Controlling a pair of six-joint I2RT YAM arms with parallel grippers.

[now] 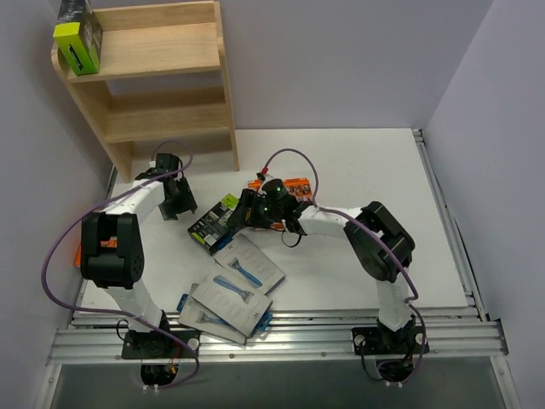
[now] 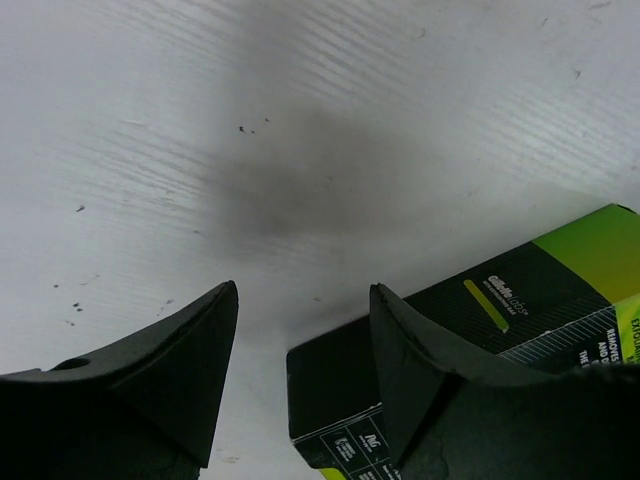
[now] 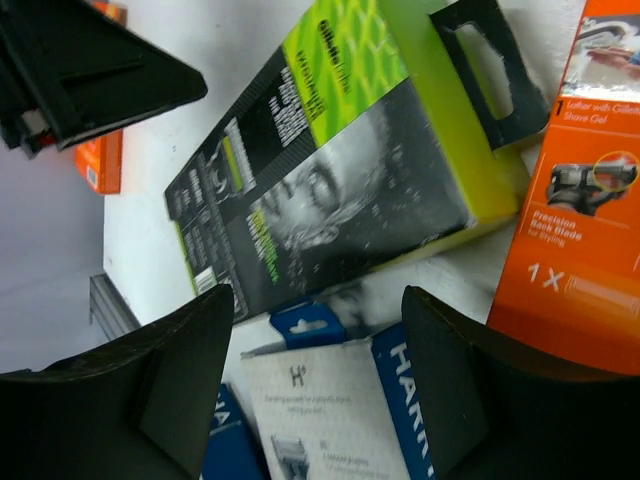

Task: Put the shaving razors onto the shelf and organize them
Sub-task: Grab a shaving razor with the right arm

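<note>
A black box with lime-green sides (image 1: 213,223) lies flat on the table between my two grippers. It also shows in the left wrist view (image 2: 500,310) and the right wrist view (image 3: 330,150). My left gripper (image 1: 176,201) is open and empty just left of it (image 2: 302,290). My right gripper (image 1: 245,213) is open and empty just right of it, over a grey card (image 3: 330,410). Another black and lime box (image 1: 77,38) stands on the top tier of the wooden shelf (image 1: 170,51). Orange packs (image 1: 281,187) lie under the right wrist. Several grey cards (image 1: 247,264) lie near the front.
A pile of grey cards (image 1: 226,305) lies by the front edge. An orange pack (image 1: 78,254) shows behind the left arm's elbow. The shelf's lower tier (image 1: 170,115) holds nothing. The white table (image 1: 366,162) stretches bare to the right. Grey walls enclose three sides.
</note>
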